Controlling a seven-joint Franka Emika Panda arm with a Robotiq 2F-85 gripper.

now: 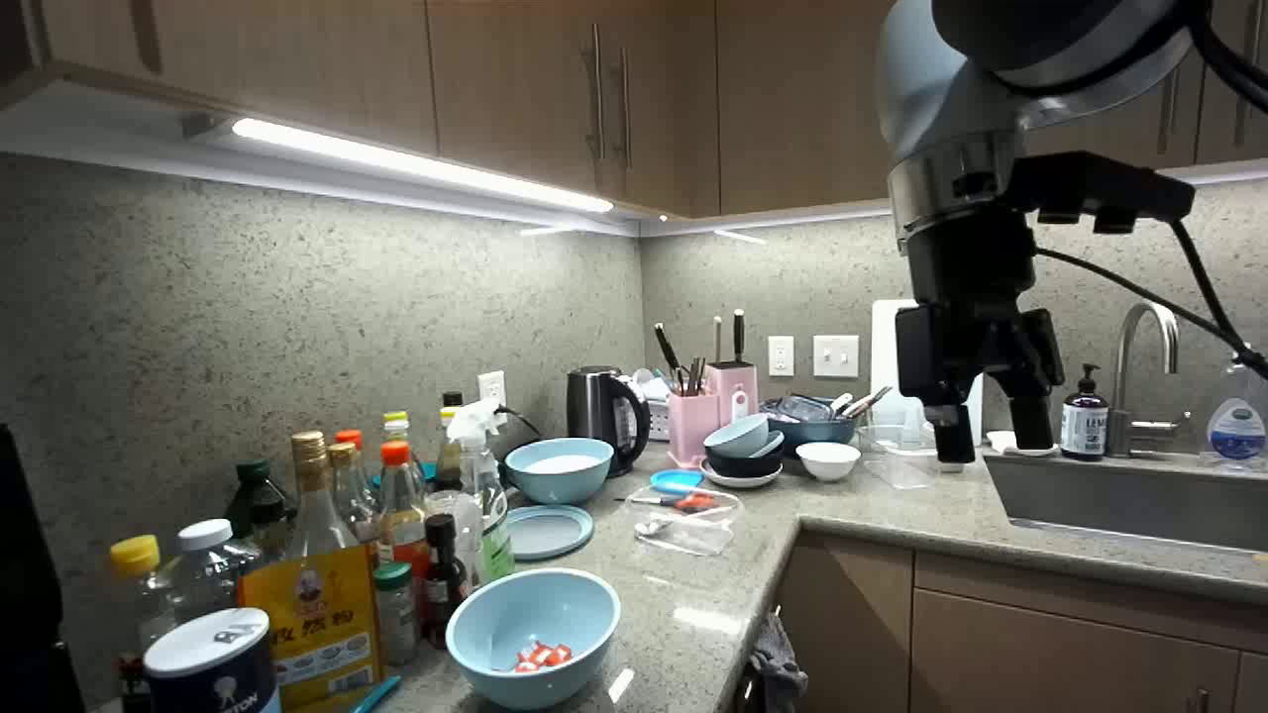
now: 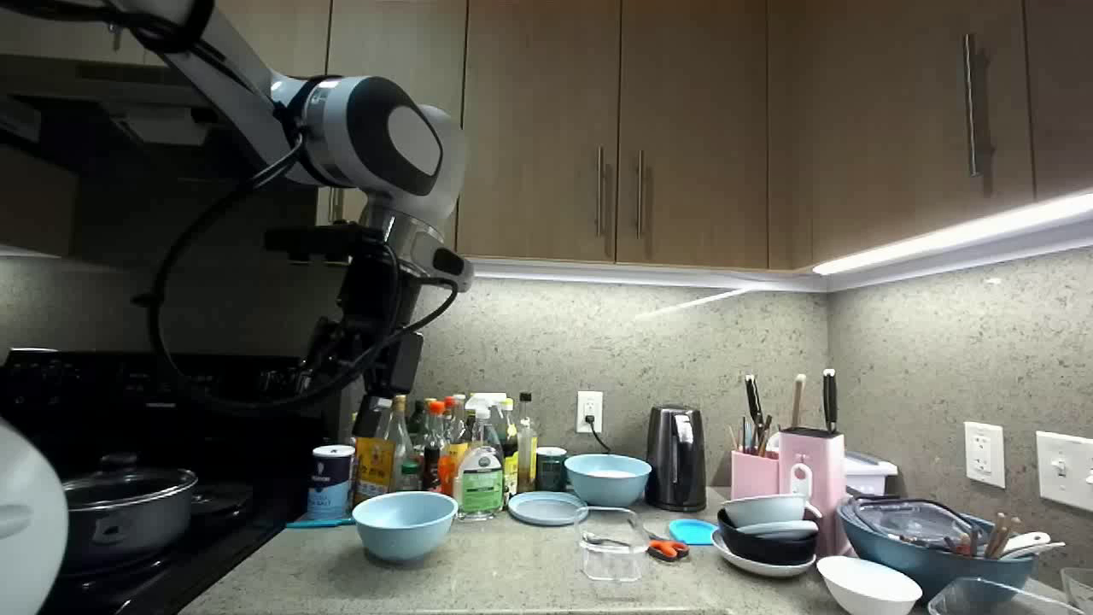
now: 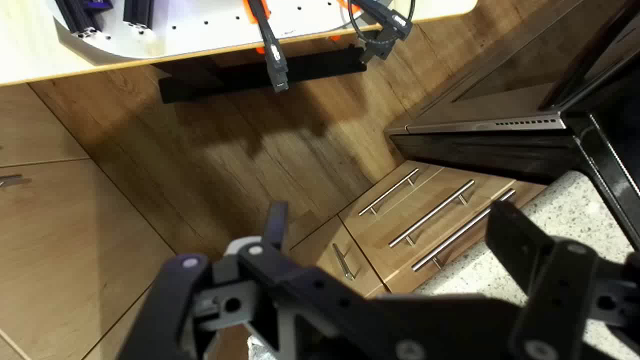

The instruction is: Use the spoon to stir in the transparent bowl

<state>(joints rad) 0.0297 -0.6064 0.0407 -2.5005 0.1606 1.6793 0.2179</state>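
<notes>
The transparent bowl (image 1: 698, 543) seems to be the see-through vessel on the counter; its rim looks squarish with rounded corners. It also shows in an exterior view (image 2: 613, 565). A metal spoon (image 1: 651, 528) shows through its clear wall, lying low in it as far as I can tell; the same spoon shows in an exterior view (image 2: 603, 541). My gripper (image 1: 991, 434) is open and empty, high in the air, well apart from bowl and spoon. In the wrist view the gripper (image 3: 392, 222) has its fingers wide apart. Neither bowl nor spoon shows there.
A light-blue bowl with red bits (image 1: 495, 634) stands near the counter's front. Orange-handled scissors (image 2: 668, 548) lie beside the transparent bowl. Several bottles (image 1: 401, 495), a kettle (image 2: 675, 461) and stacked bowls (image 2: 768, 534) stand behind. A pot (image 2: 128, 508) is on the stove.
</notes>
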